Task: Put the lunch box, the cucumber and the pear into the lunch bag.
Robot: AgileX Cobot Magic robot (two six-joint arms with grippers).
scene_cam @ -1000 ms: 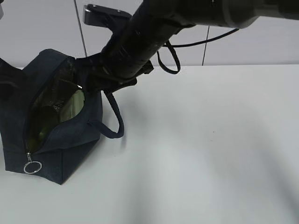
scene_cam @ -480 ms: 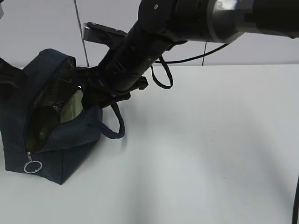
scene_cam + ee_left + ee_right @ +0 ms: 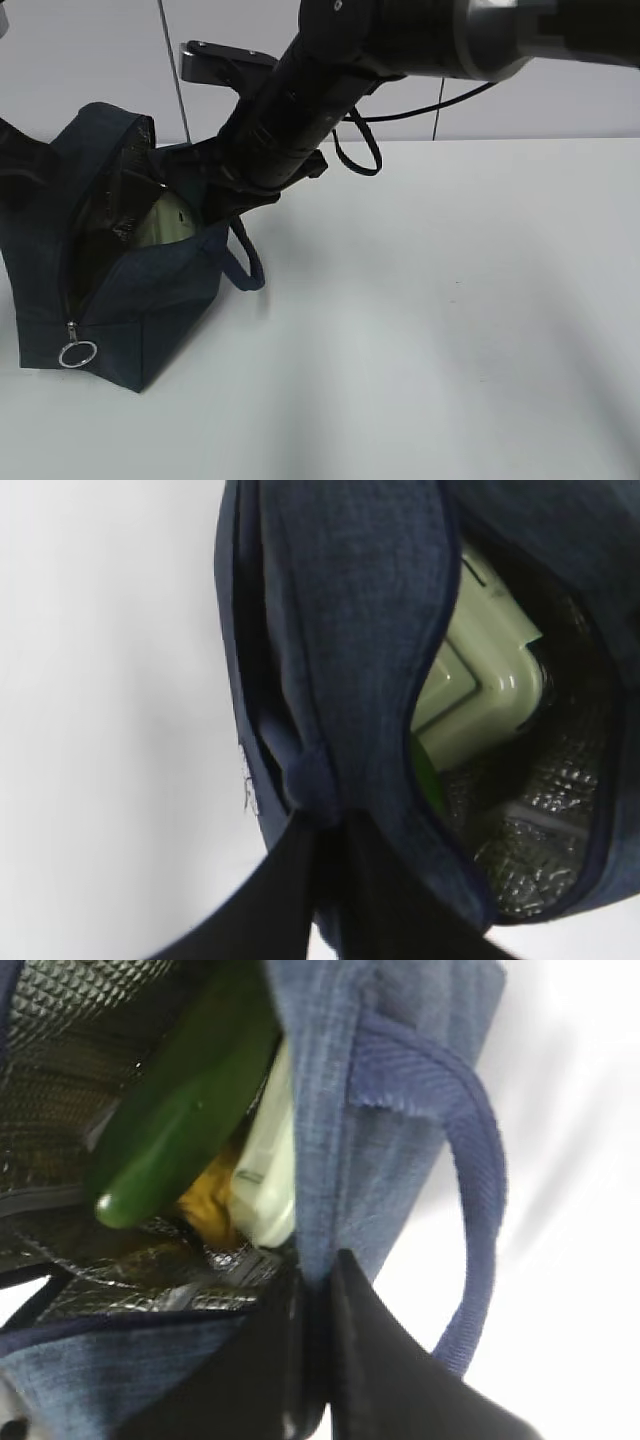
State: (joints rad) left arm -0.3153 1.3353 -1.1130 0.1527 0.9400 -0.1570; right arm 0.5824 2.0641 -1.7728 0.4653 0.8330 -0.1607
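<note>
A dark navy lunch bag [image 3: 110,270] is being shown standing on the left of a white table [image 3: 450,330], its top zipper open and its silver ring pull [image 3: 77,354] hanging at the near end. The bag's mouth is being held open from both sides. In the left wrist view the left gripper [image 3: 325,825] is seen pinched shut on the bag's fabric edge beside one corded handle. In the right wrist view the right gripper [image 3: 315,1280] is seen clamped together on the opposite edge, just beside the blue loop handle [image 3: 480,1180].

All three items are being shown inside the bag. The lunch box [image 3: 268,1160], with its pale sage-green lid, is lying against the bag's wall; the cucumber [image 3: 180,1110] is leaning across it, dark green and slanted; a patch of the yellow pear [image 3: 205,1205] is showing beneath the cucumber, touching the box. The silvery quilted lining [image 3: 540,840] is visible around them.

Compared with a second earlier, the right gripper's jaws, then standing apart, are now closed on the fabric. The bag's near wall is being pulled higher and its opening is being drawn somewhat narrower, yet more of the pale lid [image 3: 165,222] is exposed in the exterior view, and the ring pull is sitting slightly further right
</note>
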